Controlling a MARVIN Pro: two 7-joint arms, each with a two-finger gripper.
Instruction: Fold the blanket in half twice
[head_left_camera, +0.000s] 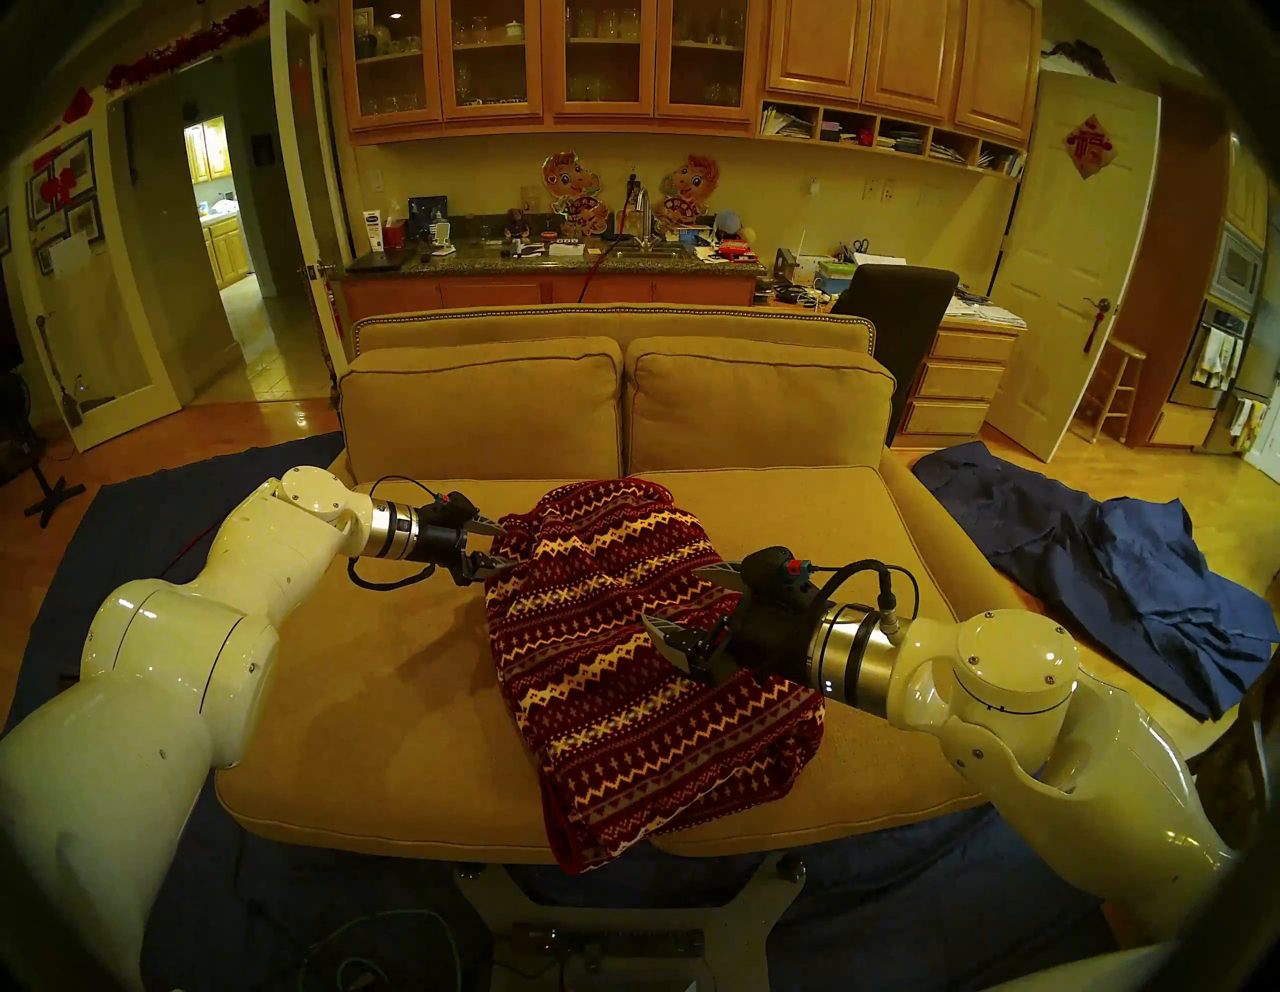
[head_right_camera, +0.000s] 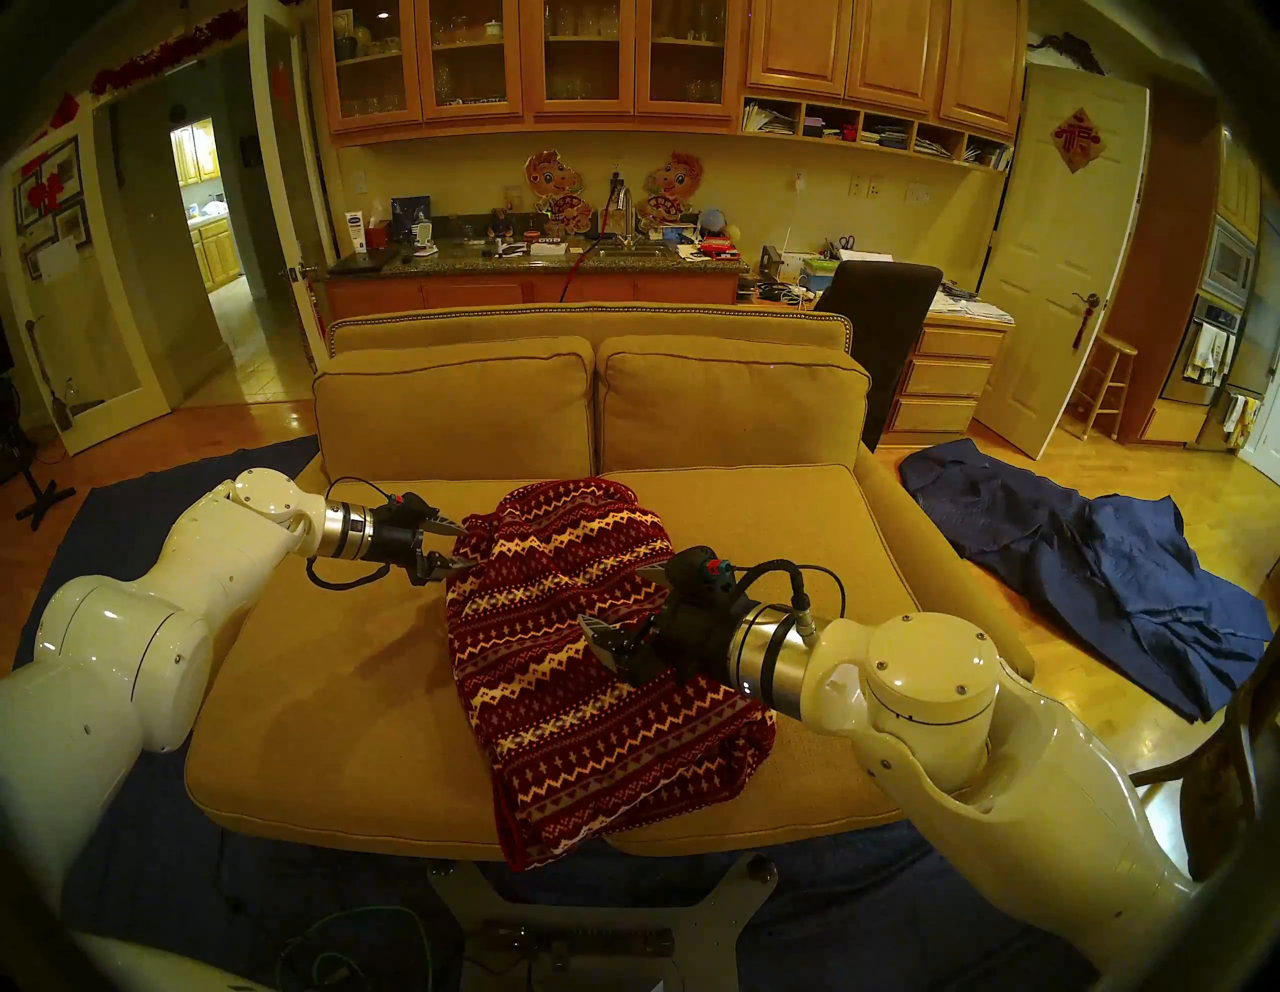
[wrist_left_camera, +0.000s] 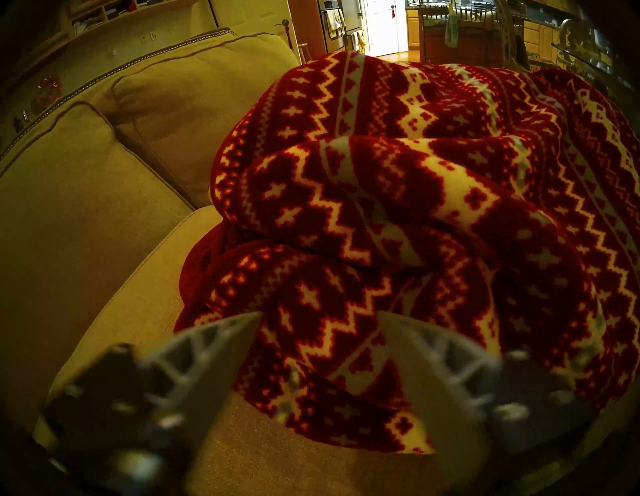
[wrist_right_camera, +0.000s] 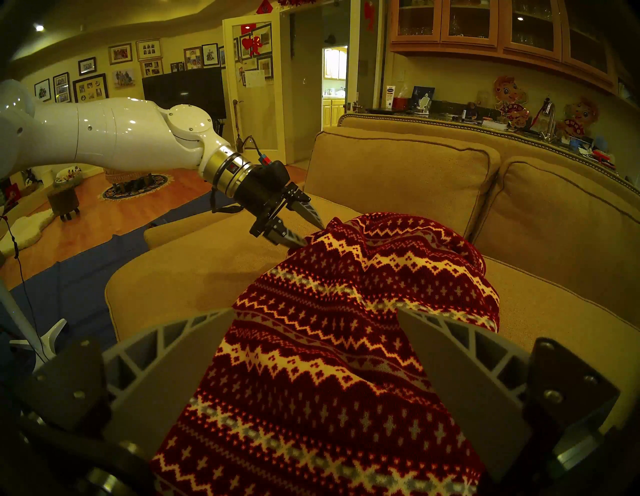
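Jaws apart over couch (head_left_camera: 388, 693), kitchen behind

sofa (head_left_camera: 415, 693) tan | blue cloth (head_left_camera: 1108, 575) crumpled, floor right | chair (head_left_camera: 893, 312) behind

A tan two-cushion sofa (head_left_camera: 485, 693) stands on a dark blue floor sheet (head_left_camera: 138, 512) over glossy wood floor, before wooden cabinets (head_left_camera: 554, 62), a cluttered granite counter (head_left_camera: 485, 260) and yellowish walls.

The left gripper (head_left_camera: 500, 547) reaches out low from the left on an extended arm, jaws parted, while the right gripper (head_left_camera: 682, 599) hangs higher on its bent arm, jaws spread wide.
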